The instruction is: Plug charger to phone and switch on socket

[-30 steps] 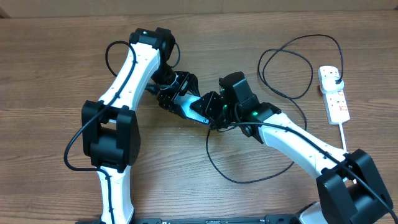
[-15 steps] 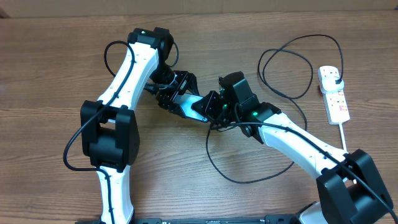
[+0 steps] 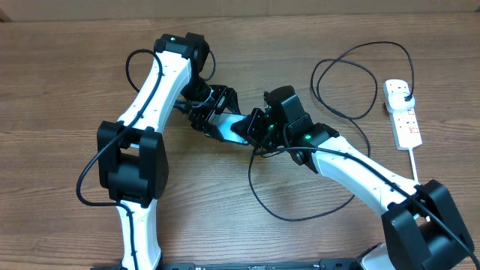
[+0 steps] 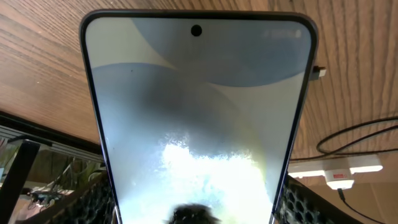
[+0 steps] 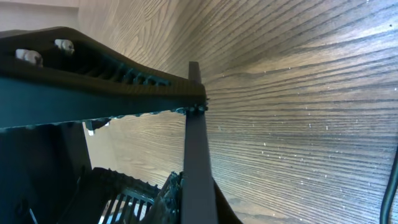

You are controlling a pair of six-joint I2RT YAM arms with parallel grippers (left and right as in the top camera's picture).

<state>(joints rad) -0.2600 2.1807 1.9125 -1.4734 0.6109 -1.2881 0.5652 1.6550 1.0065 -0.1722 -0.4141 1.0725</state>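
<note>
Left gripper (image 3: 216, 118) clamps the phone (image 3: 234, 129) — right gripper (image 3: 256, 132) at its far end.

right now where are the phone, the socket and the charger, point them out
phone (image 4: 199, 118), left wrist view, middle of its screen
socket (image 3: 405, 116), overhead view, middle of its white body
charger (image 3: 405, 93), overhead view, its black plug at the socket's far end

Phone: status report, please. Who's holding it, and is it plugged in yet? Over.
Left gripper: jaws shut on phone. Right gripper at phone's far end, grip unclear. Charger slack, link to phone not visible.
</note>
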